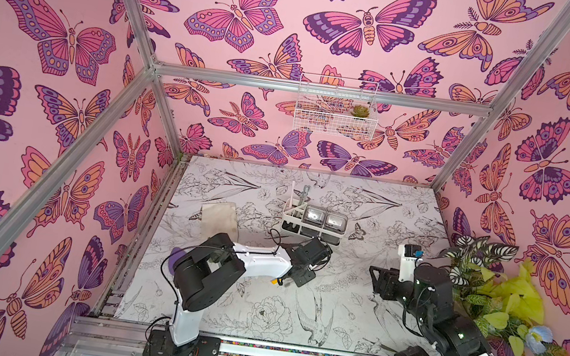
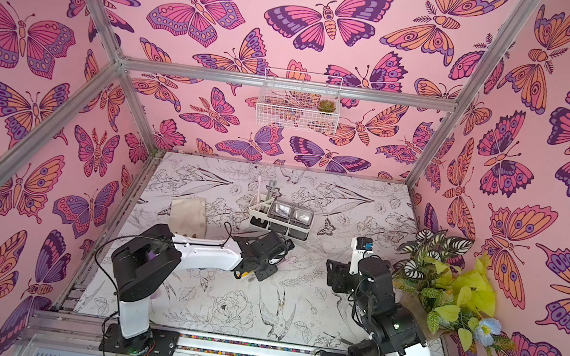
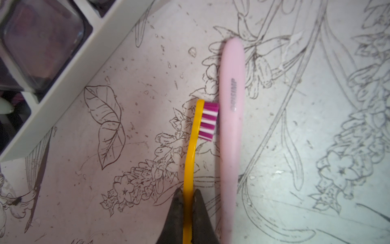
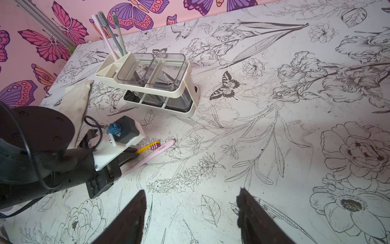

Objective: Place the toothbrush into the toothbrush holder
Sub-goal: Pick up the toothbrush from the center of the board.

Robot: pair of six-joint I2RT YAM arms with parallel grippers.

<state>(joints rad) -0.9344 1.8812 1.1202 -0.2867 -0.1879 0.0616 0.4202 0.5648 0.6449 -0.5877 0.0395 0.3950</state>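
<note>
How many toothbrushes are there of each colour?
yellow toothbrush: 1
pink toothbrushes: 2, the lying pink toothbrush on the table and the standing pink toothbrush in the toothbrush holder
grey toothbrushes: 2
Total: 5

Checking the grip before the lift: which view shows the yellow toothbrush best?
Left wrist view: the yellow toothbrush shows close up, handle pinched in the left claw, bristles clear. The right wrist view shows only its head end; in both top views, just a yellow tip.
</note>
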